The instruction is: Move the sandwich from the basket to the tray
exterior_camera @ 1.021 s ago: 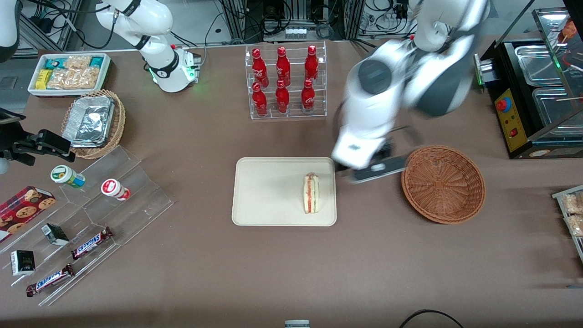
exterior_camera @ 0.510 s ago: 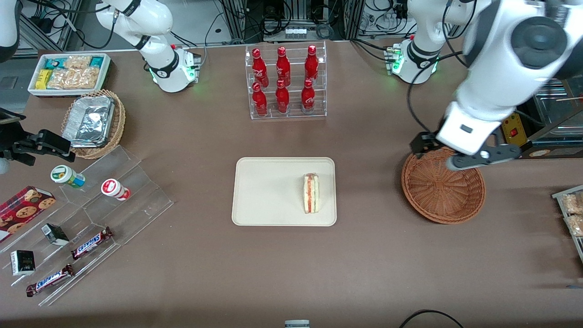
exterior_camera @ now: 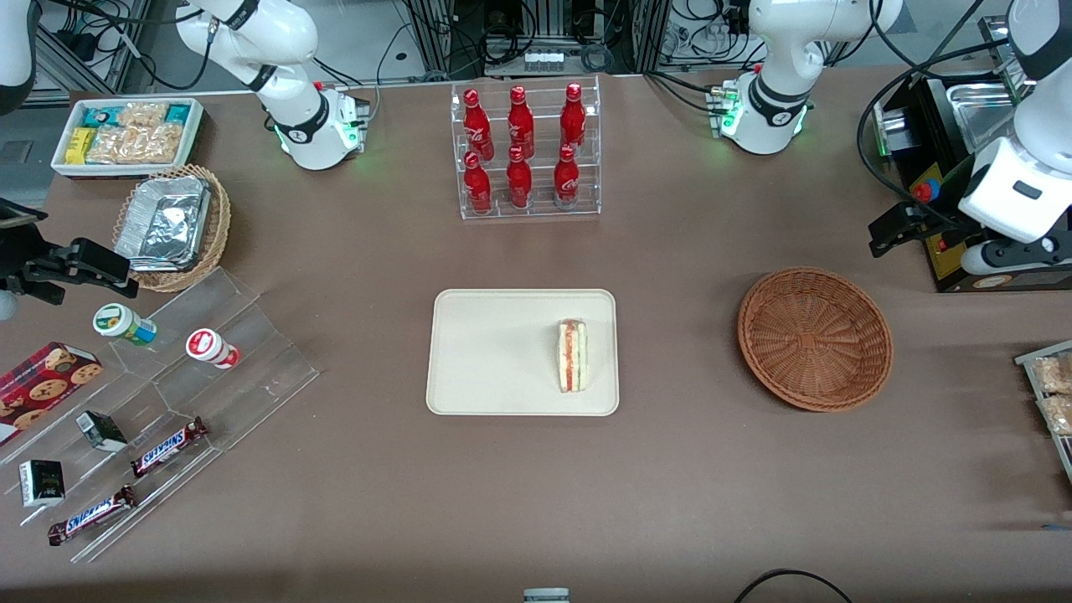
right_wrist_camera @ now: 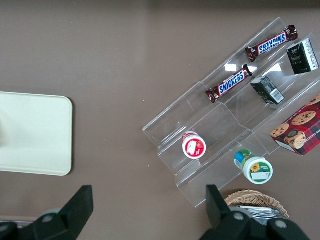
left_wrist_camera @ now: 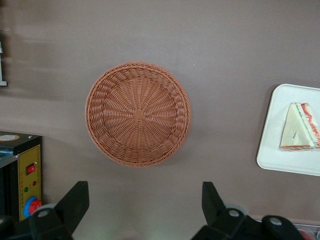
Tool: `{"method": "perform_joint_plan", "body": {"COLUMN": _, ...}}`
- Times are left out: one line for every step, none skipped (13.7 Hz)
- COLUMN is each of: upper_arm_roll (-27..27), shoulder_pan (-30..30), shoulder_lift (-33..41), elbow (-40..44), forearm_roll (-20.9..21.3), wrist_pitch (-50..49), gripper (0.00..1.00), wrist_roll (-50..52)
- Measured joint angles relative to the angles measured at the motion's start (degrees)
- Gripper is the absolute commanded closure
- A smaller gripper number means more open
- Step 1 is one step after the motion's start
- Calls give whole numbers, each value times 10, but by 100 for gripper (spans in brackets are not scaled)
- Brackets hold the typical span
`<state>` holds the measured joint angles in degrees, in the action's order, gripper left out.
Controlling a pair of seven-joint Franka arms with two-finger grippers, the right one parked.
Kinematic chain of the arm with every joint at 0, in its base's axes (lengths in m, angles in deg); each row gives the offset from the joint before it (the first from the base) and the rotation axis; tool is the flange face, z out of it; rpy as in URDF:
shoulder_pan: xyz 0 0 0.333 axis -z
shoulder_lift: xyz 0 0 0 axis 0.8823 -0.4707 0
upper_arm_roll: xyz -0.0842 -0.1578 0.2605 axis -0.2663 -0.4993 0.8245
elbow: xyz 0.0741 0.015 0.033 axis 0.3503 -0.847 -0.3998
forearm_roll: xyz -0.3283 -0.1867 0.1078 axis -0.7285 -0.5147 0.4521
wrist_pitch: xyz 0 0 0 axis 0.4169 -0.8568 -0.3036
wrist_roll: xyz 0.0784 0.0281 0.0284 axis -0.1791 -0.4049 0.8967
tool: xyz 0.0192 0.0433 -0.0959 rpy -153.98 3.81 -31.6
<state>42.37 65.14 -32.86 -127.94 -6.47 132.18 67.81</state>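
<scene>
On the flat cream-beige rectangular tray (exterior_camera: 494,352), close against its rim toward the working arm's end: the small triangular white-bread sandwich (exterior_camera: 573,354). Well apart from the tray, toward the working arm's end of the table: the round reddish-brown wicker basket (exterior_camera: 815,337), with nothing in it. Farther from the front camera than the basket, raised off the table: the left arm's gripper (exterior_camera: 942,243), fingers spread wide.

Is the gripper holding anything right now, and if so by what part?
Nothing. The gripper is open and empty, high above the table by the empty basket. The sandwich lies on the tray.
</scene>
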Motion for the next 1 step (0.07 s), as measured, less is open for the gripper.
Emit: {"method": "perform_joint_plan", "body": {"upper_arm_roll": -3, "shoulder_pan": 0, "shoulder_lift": 0, "elbow": 0, "forearm_roll": 0, "wrist_pitch": -1, "gripper": 0, "wrist_roll": 0}}
